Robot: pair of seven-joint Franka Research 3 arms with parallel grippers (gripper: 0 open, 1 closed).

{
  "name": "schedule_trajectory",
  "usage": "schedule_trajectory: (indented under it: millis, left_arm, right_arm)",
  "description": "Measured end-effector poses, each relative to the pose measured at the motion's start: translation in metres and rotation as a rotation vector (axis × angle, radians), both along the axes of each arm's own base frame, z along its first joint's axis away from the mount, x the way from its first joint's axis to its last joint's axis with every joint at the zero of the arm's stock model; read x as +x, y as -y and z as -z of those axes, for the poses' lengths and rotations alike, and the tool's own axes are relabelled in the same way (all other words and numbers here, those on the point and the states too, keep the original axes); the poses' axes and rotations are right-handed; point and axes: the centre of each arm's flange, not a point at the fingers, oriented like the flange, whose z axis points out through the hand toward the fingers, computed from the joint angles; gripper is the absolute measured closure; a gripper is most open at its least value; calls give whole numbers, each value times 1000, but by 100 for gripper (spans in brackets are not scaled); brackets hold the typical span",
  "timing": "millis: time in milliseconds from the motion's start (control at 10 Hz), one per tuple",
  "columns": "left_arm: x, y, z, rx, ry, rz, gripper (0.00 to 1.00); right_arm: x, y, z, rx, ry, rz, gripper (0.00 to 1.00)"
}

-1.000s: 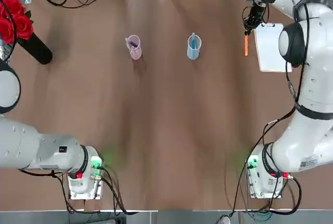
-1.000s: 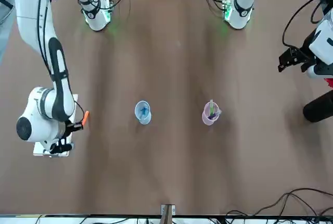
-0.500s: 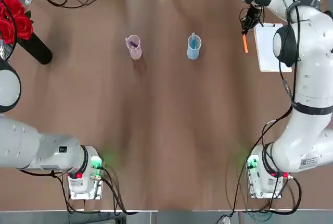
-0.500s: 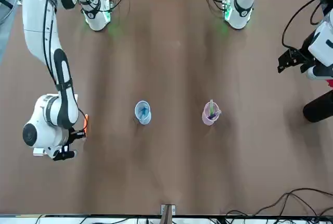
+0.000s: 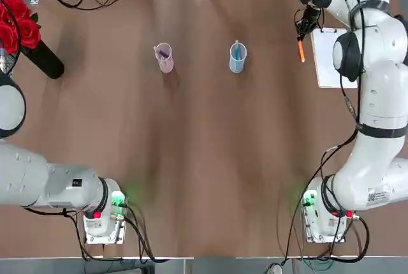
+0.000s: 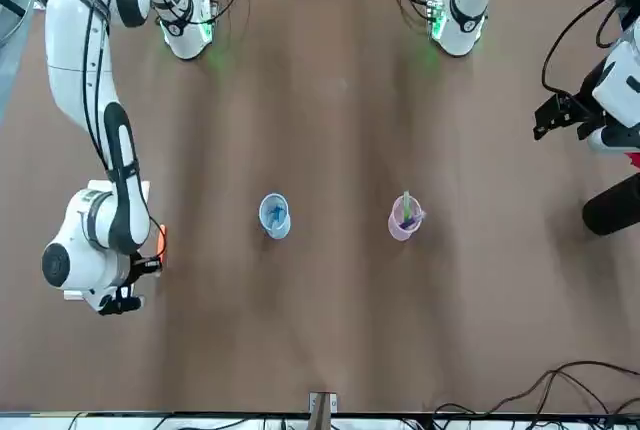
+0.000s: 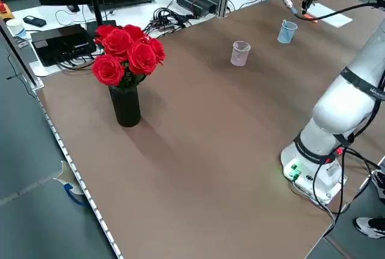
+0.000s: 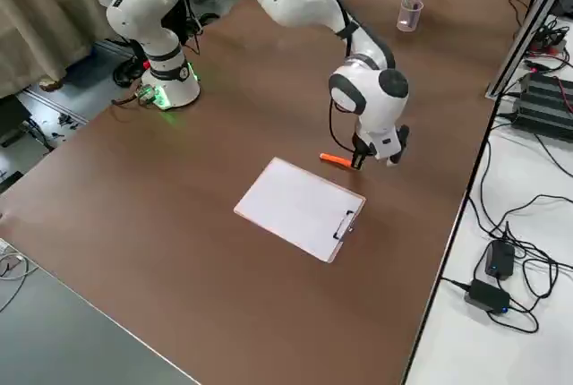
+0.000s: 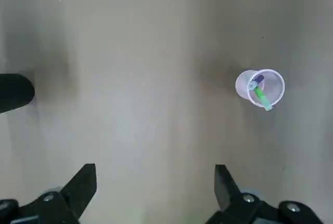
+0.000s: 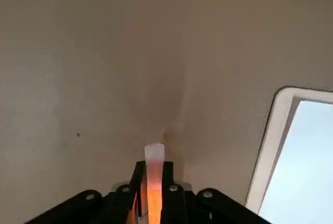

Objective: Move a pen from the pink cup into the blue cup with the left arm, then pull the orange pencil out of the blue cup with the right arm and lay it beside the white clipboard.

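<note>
Your right gripper (image 10: 154, 172) is pinching the orange pencil (image 5: 301, 51) beside the white clipboard (image 5: 325, 64), upper right of the top view.
Red roses (image 5: 19, 25) are filling the upper left; the pink cup (image 5: 164, 58) and blue cup (image 5: 238, 58) are standing between, with the blue pen (image 5: 237, 51) poking from the blue one. Your right arm (image 5: 382, 95) is hiding some board; the right side view is showing its clip (image 8: 344, 224). Your left gripper (image 9: 155, 177) is holding nothing, fingers wide apart, at the front view's right.

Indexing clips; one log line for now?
right gripper: shut on orange pencil, beside white clipboard | left gripper: open | blue pen: in blue cup
</note>
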Motion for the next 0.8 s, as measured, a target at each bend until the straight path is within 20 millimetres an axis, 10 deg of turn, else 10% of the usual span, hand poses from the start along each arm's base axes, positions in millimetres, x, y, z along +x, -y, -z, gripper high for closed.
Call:
schedule_trajectory:
  millis: [400,800]
  left_arm:
    - [0,0,0,0,0,0,0]
    - [0,2,0,0,0,3,0]
  right_arm:
    - [2,2,2,3,2,5,71]
    - [14,7,-55,0,47,4,15]
